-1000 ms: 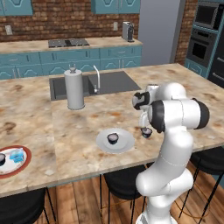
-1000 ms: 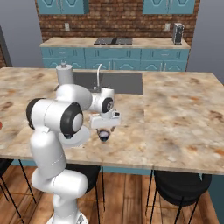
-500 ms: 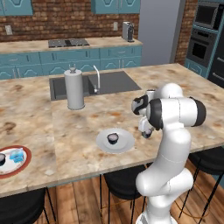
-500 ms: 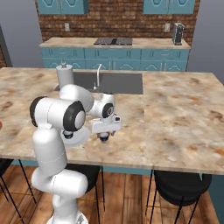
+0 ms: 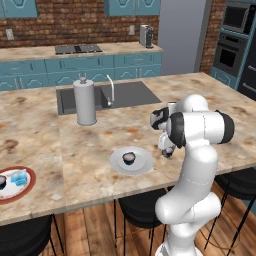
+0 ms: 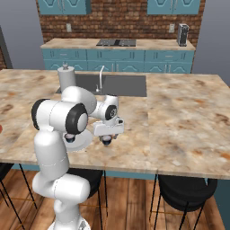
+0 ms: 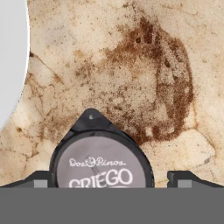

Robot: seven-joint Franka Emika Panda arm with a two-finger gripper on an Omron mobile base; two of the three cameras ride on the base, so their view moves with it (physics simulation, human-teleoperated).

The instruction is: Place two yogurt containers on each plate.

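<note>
Right now I have the arm folded tight in front of its own base, elbow high, with the wrist turned down so the gripper [image 6: 106, 140] points at the marble counter [image 5: 95, 135] just beside the pale grey plate [image 5: 144, 162]. Through the hand view I look straight down on a dark yogurt cup [image 7: 101, 166] with a grey lid reading "GRIEGO", sitting between my two finger tips [image 7: 39, 179]; the fingers stand wide open, one at each side of the cup, and in the right base view the cup [image 6: 106, 141] stands under the hand on the stone, so I read it as not yet held. A curved edge of the grey plate [image 7: 12, 65] shows at the left of that view, apart from the cup.

Compared with half a second ago, the hand has hardly moved over the counter; the cup has stayed where it was.

One dark cup [image 5: 129, 158] already rests on the grey plate. Far to my left, the cream plate with the red-brown rim [image 5: 27, 187] carries the light-blue boxy container [image 5: 19, 177] and another dark cup [image 5: 2, 181] side by side. Nothing on either plate has shifted.
</note>
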